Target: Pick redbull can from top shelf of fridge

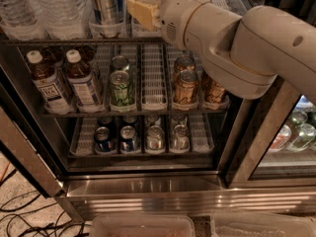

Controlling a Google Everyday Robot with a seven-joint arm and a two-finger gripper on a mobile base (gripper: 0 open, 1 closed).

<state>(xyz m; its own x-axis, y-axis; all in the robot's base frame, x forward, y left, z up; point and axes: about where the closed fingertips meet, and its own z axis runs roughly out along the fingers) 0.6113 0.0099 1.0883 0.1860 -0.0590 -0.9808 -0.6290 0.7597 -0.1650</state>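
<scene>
So here's what we've got: the gripper is up at the top shelf of the fridge, just right of the redbull can, which stands upright in a clear cup at the shelf's near edge. The gripper is shut, but we can't tell whether it touches the can. Left of the can sit water bottles — a green can and gold cans are on the rack below
</scene>
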